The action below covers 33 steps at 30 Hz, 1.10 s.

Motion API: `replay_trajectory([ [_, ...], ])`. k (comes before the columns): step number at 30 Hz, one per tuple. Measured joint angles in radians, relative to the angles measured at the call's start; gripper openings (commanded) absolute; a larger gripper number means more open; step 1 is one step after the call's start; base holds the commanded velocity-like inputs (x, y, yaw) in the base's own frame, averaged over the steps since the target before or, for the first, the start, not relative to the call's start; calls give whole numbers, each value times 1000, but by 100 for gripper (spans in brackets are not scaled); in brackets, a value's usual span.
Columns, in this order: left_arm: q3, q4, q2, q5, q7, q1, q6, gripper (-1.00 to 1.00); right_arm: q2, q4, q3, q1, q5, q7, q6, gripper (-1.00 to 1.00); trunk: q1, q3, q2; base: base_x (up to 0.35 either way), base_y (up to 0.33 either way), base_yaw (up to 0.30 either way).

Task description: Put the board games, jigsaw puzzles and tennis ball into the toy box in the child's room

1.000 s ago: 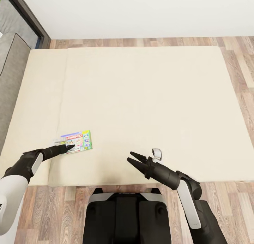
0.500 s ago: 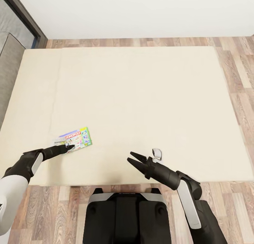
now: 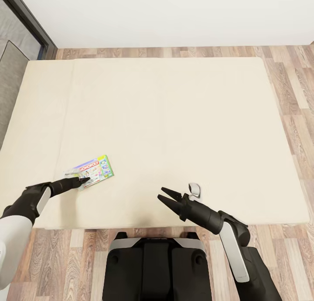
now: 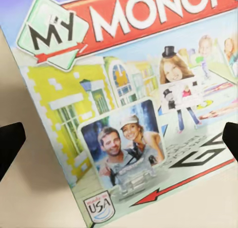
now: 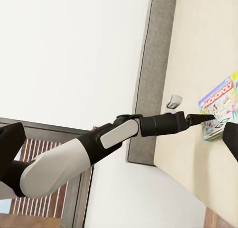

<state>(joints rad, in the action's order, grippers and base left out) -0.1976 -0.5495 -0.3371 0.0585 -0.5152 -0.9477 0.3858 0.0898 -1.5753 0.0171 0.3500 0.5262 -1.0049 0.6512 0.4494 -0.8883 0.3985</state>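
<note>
Lying flat on bed [image 3: 174,118]: red-logo board game [image 3: 92,172] | left hand [image 3: 82,181] spread over it | right hand [image 3: 166,195] open, empty

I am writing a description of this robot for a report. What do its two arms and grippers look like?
Both arms have a glossy white shell on the upper part and a black forearm that tapers toward the wrist. The left gripper and the right gripper are black, each with two slim pointed fingers. A small white and grey part sits on the right wrist. I can see no loose cables or printed markings.
</note>
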Motion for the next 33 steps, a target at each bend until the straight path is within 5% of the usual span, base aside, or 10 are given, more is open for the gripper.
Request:
replay_trajectory([
  [9,-1,-20,4,0,24,-25,59,100,-1,0,0,0,0,2,0,100,0,0,0,0,0,0],
  [21,-1,-20,11,3,107,-44,62,100,-3,0,0,0,-1,1,0,100,0,0,0,0,0,0],
  [33,-1,-19,11,3,123,-46,58,100,-3,0,0,0,-1,1,0,100,0,0,0,0,0,0],
])
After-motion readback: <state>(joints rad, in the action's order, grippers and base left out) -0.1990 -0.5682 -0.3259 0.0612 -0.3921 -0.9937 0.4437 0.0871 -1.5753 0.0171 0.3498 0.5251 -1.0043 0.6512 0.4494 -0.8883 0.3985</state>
